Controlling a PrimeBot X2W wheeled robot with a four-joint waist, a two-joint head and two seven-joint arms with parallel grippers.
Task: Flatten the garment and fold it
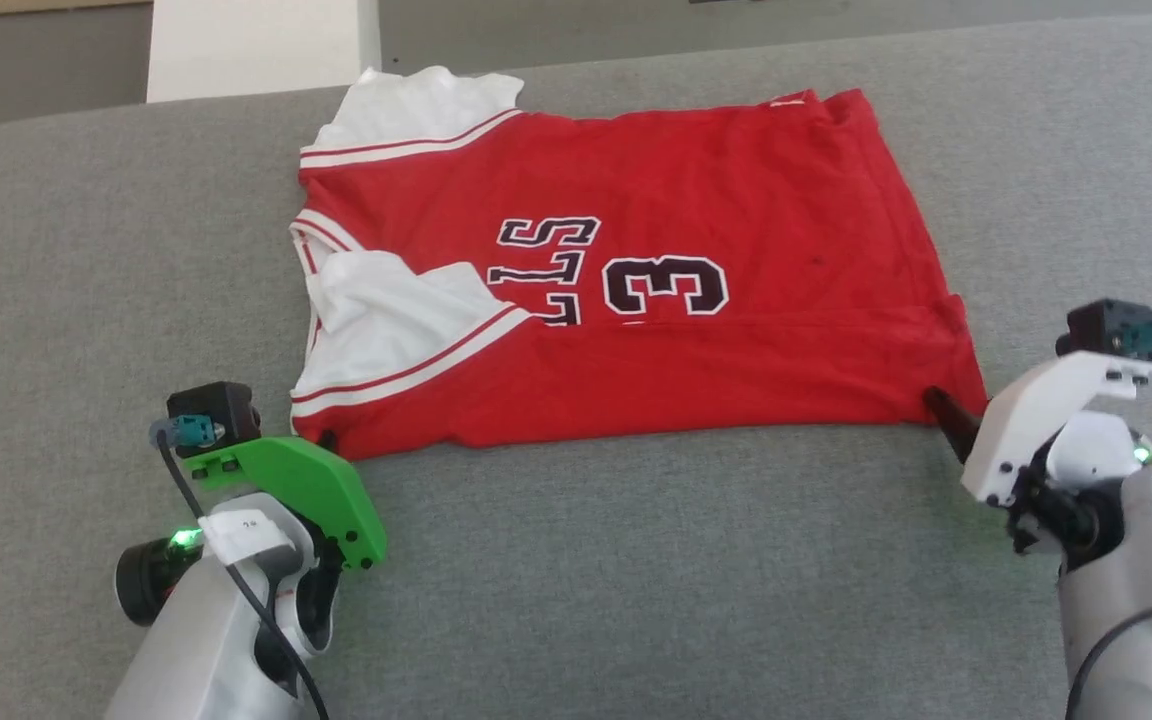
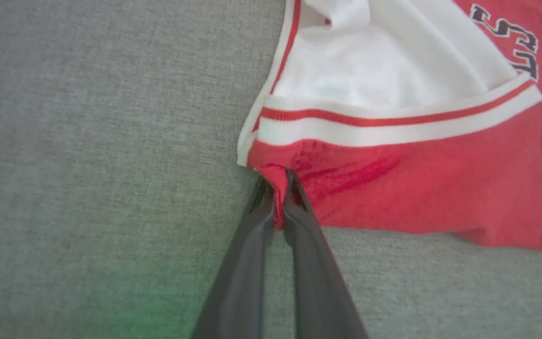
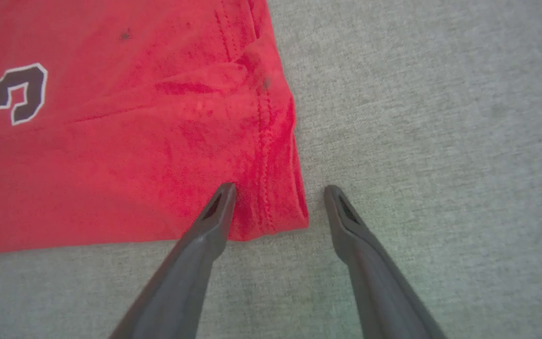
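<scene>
Jersey: the jersey (image 1: 636, 330) lies partly folded in the middle of the grey top (image 1: 636, 580). It lies sideways, with the arm-hole end to the left and the bottom end to the right.
Flat part: the red middle with the big 3 (image 1: 666, 285) lies mostly smooth. It has only small wrinkles.
Not flat: the near white sleeve (image 1: 396, 310) at the left end is folded in over the jersey.
Left gripper: the left gripper (image 2: 278, 197) is pinched tight on the near left corner. A bit of red cloth is squeezed between its fingers.
Right gripper: the right gripper (image 3: 279, 190) is at the near right corner with its fingers wide apart. One finger is over the cloth and the other is over the grey top, with the corner between them. It has nothing in its grip yet.
Step now: it looks like the robot is taking both near corners. One corner is caught and one is not.
Done: I think most of the flattening is done.
Left to do: the right corner needs a pinch, and the white sleeves may need smoothing. The near side is already folded over the front, so only the rest of the folding seems to be ahead.
</scene>
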